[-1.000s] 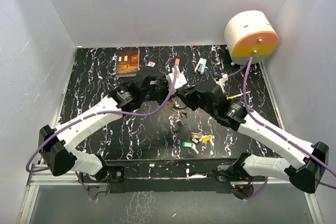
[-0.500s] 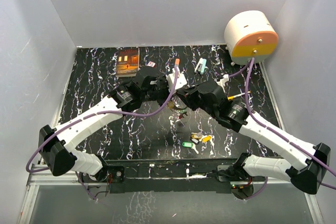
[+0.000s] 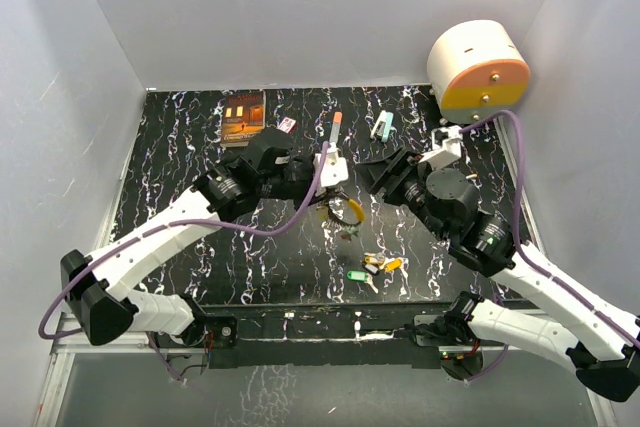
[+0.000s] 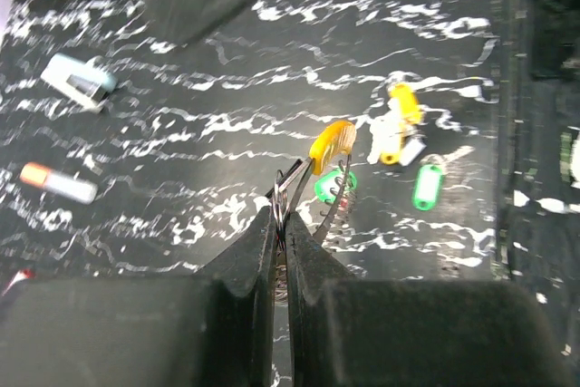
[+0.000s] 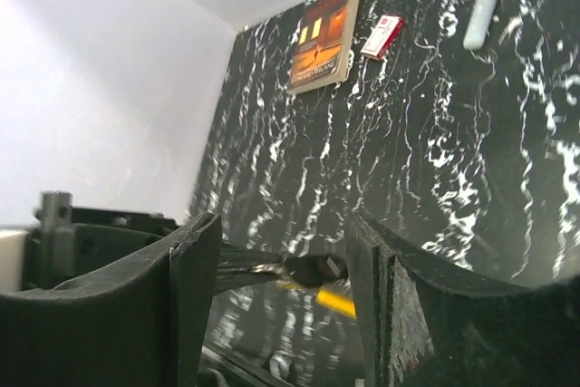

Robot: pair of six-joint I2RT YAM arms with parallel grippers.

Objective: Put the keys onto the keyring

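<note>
Left pincer [image 4: 283,228] is clamping the keyring [image 4: 288,186] edge-on; the ring's yellow part [image 4: 332,142] is slanting away beyond its tips; right pincer [image 5: 279,233] is gaping wide, holding nothing.

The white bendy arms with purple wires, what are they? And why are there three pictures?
They are two robot arms, bolted to a black marbled table. One picture looks down from above; the other two come from little cameras on each wrist. The left pincer is shut on a thin wire keyring, and a curved yellow piece is part of it. The right pincer is open and holds nothing. Keys lie loose on the table; a book and a marker lie at the far edge.
</note>
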